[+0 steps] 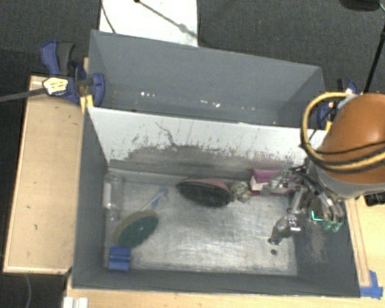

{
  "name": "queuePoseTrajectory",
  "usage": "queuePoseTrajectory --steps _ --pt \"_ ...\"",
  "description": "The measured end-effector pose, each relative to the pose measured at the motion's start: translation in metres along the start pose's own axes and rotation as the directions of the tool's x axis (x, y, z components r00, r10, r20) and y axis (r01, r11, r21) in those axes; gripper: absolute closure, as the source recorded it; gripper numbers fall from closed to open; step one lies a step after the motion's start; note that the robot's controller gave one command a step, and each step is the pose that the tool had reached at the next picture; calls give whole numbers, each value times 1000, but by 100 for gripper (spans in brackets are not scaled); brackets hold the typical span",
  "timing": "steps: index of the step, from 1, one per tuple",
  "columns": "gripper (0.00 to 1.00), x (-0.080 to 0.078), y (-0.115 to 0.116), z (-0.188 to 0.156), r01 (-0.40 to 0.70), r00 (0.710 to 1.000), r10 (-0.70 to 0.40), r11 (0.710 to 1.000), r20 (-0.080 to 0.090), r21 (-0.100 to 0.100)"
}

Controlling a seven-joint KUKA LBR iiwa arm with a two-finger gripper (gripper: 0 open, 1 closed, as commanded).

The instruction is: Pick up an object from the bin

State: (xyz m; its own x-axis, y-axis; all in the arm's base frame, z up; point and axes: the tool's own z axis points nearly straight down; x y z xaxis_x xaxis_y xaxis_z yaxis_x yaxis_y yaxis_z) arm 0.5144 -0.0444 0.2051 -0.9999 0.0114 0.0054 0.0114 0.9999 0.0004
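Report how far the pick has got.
Done: nothing lifted. The dark oval thing, green disc and blue block all lie on the bin floor. In hand: the gripper is low at the bin's right, over bare floor. Left: grasp one thing and lift it.

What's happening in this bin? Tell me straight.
A robot arm reaches into the grey bin from the right. Its tool hangs low over bare floor at the bin's right side; nothing looks picked yet. Nearest lie a dark oval thing and a small purple piece by the back wall. A green disc and a blue block sit in the near-left corner.
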Motion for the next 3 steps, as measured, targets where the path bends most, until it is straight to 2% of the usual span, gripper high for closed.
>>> queuePoseTrajectory --steps 1,2,3 --pt "0 -56 85 24 149 989 -149 989 11 -2" --pt "0 -74 134 133 92 996 -92 996 16 -2" --pt "100 -76 133 129 92 996 -92 996 24 -3"
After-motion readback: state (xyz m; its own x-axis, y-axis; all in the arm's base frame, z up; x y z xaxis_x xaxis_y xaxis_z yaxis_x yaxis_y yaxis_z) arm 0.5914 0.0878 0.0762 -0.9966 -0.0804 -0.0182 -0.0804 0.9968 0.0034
